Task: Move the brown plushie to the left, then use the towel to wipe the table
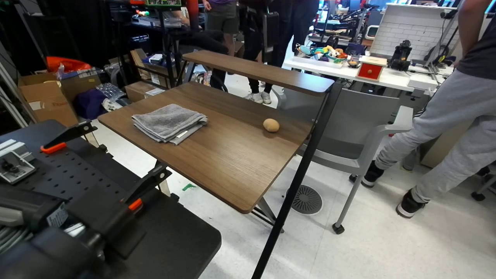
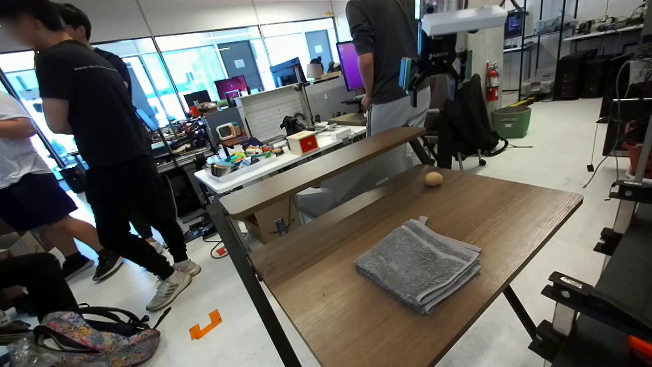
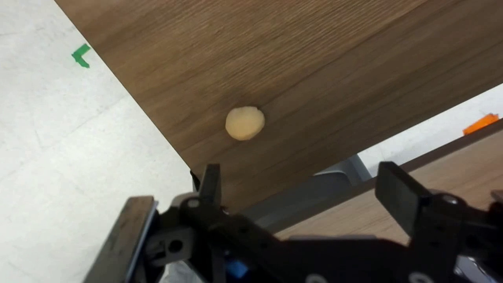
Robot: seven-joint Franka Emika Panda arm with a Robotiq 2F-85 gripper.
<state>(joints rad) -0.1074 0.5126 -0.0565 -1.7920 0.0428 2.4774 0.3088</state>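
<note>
Plushie [image 1: 271, 125], towel [image 1: 168, 121], tray [image 1: 316, 63] of apparent toys [image 1: 328, 52]

In the wrist view, the plushie [image 3: 245, 123] has open table [image 3: 235, 51] at twelve o'clock. A raised shelf [image 3: 346, 216] obstructs four o'clock.

A rectangular, dark brown wood-grain surface [image 1: 228, 155] with rounded corners is carried on a black metal frame [image 1: 293, 190], and one of its long edges is lined by a narrow raised shelf [image 1: 255, 71]. Near the opposite long edge, a grey towel [image 2: 417, 265] is laid, folded into layers, with a pale label [image 1: 181, 134] shown at its side. Well apart from the towel, a tan-brown plushie [image 3: 245, 123] is set near one end, toward the shelf.
</note>
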